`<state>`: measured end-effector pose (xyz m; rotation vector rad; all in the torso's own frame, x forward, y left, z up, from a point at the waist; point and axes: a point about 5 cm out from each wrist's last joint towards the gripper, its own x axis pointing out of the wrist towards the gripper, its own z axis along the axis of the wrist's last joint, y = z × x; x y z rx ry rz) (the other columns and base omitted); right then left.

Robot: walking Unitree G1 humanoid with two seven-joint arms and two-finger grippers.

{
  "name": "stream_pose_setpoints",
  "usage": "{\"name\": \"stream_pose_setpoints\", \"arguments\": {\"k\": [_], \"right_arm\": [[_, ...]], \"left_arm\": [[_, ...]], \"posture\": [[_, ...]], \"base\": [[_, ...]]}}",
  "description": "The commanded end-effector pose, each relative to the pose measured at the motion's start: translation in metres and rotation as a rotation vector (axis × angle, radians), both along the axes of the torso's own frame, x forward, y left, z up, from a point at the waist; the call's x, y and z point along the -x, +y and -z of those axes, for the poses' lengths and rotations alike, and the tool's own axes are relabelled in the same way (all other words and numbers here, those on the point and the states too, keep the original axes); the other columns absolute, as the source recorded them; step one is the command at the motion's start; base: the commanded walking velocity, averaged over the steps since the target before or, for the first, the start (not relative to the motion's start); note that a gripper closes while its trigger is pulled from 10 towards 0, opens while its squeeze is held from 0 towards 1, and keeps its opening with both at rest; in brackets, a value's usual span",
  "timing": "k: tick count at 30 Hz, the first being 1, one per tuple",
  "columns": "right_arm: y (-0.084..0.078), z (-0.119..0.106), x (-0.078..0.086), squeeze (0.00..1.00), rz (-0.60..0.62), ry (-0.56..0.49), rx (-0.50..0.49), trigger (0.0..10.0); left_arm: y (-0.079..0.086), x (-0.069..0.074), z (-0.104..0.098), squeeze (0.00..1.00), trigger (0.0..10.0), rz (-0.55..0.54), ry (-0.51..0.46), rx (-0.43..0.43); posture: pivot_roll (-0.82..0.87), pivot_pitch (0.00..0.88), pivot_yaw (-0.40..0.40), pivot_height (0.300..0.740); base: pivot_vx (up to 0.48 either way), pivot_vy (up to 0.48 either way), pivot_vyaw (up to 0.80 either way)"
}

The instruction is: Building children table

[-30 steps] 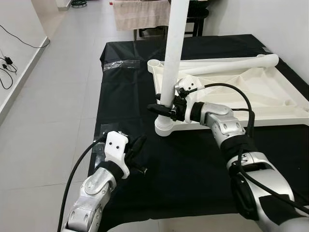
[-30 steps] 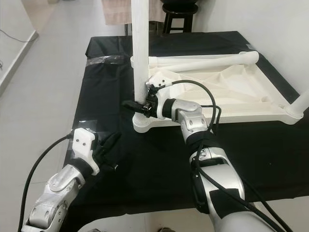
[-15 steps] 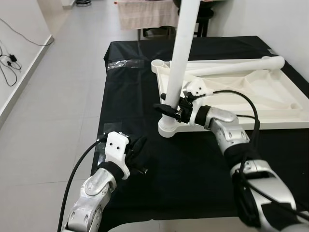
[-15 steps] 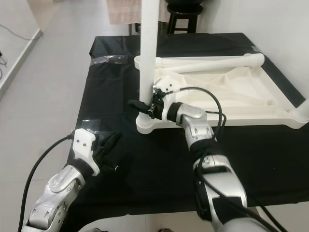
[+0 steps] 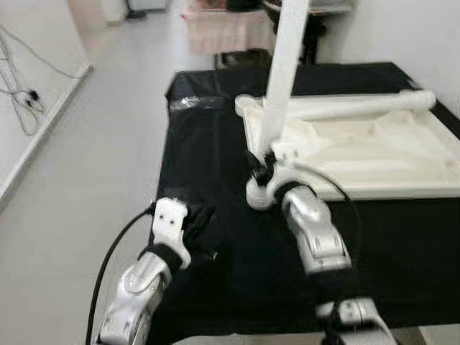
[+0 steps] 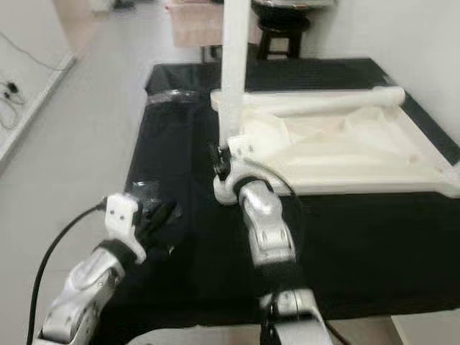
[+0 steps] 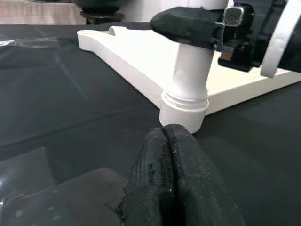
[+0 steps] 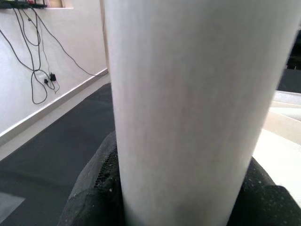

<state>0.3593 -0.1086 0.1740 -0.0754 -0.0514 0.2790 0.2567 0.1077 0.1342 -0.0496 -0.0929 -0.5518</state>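
Centrally, a white children's table top [image 5: 374,147] lay upside down on a black cloth [image 5: 208,151] covering a work table, with one white leg [image 5: 284,79] standing upright in its near corner socket [image 5: 260,198] and another white leg [image 5: 359,105] lying flat along its far edge. The right gripper [image 5: 260,170] had its black fingers clamped around the base of the upright leg, just above the socket. Nearby, the left gripper [image 5: 203,221] rested low over the cloth with its fingers pressed together, empty, close to that same corner.

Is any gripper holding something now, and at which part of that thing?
The right gripper holds the upright white table leg near its lower end, just above the corner socket. The left gripper holds nothing; its fingers are shut.
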Motion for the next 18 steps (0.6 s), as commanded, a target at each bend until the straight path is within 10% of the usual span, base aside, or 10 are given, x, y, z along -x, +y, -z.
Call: {"name": "stream_pose_setpoints", "arguments": {"k": [1, 2, 3, 5, 6, 13, 14, 15, 16, 18], "right_arm": [[-0.009, 0.028, 0.002, 0.00, 0.070, 0.140, 0.025, 0.0], [-0.009, 0.028, 0.002, 0.00, 0.070, 0.140, 0.025, 0.0], [-0.007, 0.026, 0.002, 0.00, 0.061, 0.143, 0.023, 10.0], [-0.002, 0.019, 0.002, 0.08, 0.029, 0.136, 0.035, 10.0], [0.002, 0.014, 0.002, 1.00, -0.016, 0.127, 0.024, 10.0], [0.001, -0.019, -0.009, 1.00, -0.298, 0.023, 0.086, 10.0], [-0.007, -0.029, -0.014, 0.45, -0.388, -0.001, 0.133, 10.0], [-0.007, -0.029, -0.014, 0.45, -0.388, -0.001, 0.133, 10.0], [-0.011, -0.033, -0.016, 0.00, -0.444, -0.005, 0.153, 10.0], [-0.015, -0.037, -0.017, 0.00, -0.485, -0.008, 0.176, 10.0]], "left_arm": [[0.002, 0.001, 0.003, 0.00, 10.0, -0.008, 0.015, -0.007], [0.002, 0.001, 0.003, 0.00, 10.0, -0.008, 0.015, -0.007], [0.002, 0.001, 0.003, 0.00, 10.0, -0.009, 0.015, -0.007], [0.001, 0.001, 0.004, 0.00, 10.0, -0.005, 0.018, -0.004], [0.001, 0.001, 0.004, 0.00, 10.0, -0.002, 0.019, -0.003], [0.000, 0.001, 0.004, 0.00, 10.0, 0.002, 0.021, -0.003], [0.000, 0.001, 0.005, 0.00, 10.0, 0.002, 0.022, -0.004], [0.000, 0.001, 0.005, 0.00, 10.0, 0.002, 0.022, -0.004], [0.000, 0.001, 0.005, 0.00, 10.0, 0.002, 0.022, -0.005], [-0.001, 0.001, 0.005, 0.00, 10.0, 0.001, 0.022, -0.005]], "posture": [[0.01, 0.129, -0.008, 0.740], [0.01, 0.129, -0.008, 0.740], [0.01, 0.128, -0.010, 0.740], [0.01, 0.124, -0.010, 0.740], [0.01, 0.122, -0.009, 0.740], [0.03, 0.111, -0.002, 0.740], [0.04, 0.108, -0.002, 0.740], [0.04, 0.108, -0.002, 0.740], [0.04, 0.105, -0.010, 0.740], [0.04, 0.101, -0.014, 0.740]], "base": [[0.000, 0.000, 0.00], [0.000, 0.000, 0.00], [0.000, 0.000, 0.00], [0.000, 0.000, 0.00], [0.000, 0.000, 0.00], [0.000, 0.000, 0.00], [0.000, 0.000, 0.00], [0.000, 0.000, 0.00], [0.000, 0.000, 0.00], [0.000, 0.000, 0.00]]}}
